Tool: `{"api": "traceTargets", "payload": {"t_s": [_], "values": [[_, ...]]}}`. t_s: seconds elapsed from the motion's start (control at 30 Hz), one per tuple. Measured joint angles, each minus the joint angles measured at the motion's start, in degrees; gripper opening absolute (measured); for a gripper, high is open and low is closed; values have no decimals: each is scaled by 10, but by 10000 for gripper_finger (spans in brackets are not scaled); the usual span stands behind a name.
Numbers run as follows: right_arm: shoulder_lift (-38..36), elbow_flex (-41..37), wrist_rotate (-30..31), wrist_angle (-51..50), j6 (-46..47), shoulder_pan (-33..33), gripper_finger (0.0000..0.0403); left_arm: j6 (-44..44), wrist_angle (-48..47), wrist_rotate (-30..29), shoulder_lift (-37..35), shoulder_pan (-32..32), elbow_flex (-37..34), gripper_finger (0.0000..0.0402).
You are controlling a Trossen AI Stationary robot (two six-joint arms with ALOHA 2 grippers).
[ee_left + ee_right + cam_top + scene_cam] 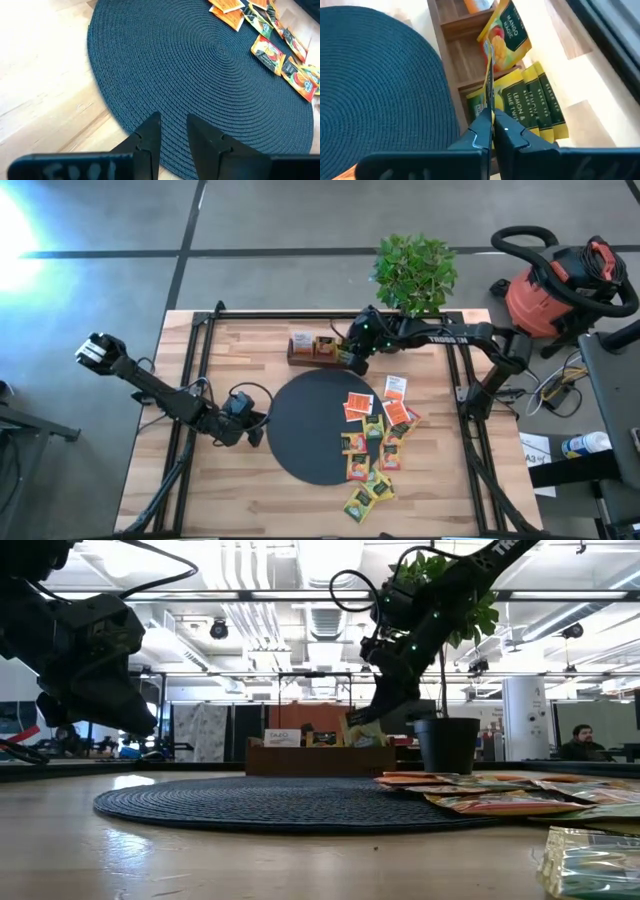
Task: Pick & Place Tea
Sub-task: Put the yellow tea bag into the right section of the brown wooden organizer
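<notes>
Right end effector (491, 131) pinches 1 yellow sachet (506, 37) edge-on over the partly hidden wooden box (462, 50); left end effector (172, 127) narrow, empty.

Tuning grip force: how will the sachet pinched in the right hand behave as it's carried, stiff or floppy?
Probably thin and light: the sachet shows nearly edge-on between the right hand fingers. Likely semi-stiff, since it stands upright above the grip without drooping. It may twist or slip, being pinched only at one edge over the wooden box.
</notes>
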Motion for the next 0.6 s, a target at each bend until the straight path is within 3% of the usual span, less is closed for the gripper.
{"api": "traceTargets", "payload": {"t_s": [0.47, 0.6], "values": [[24, 0, -9, -4, 5, -1, 10, -5, -1, 0, 0, 0, 0, 90], [23, 3, -2, -35, 6, -1, 27, -5, -1, 0, 0, 0, 0, 90]]}}
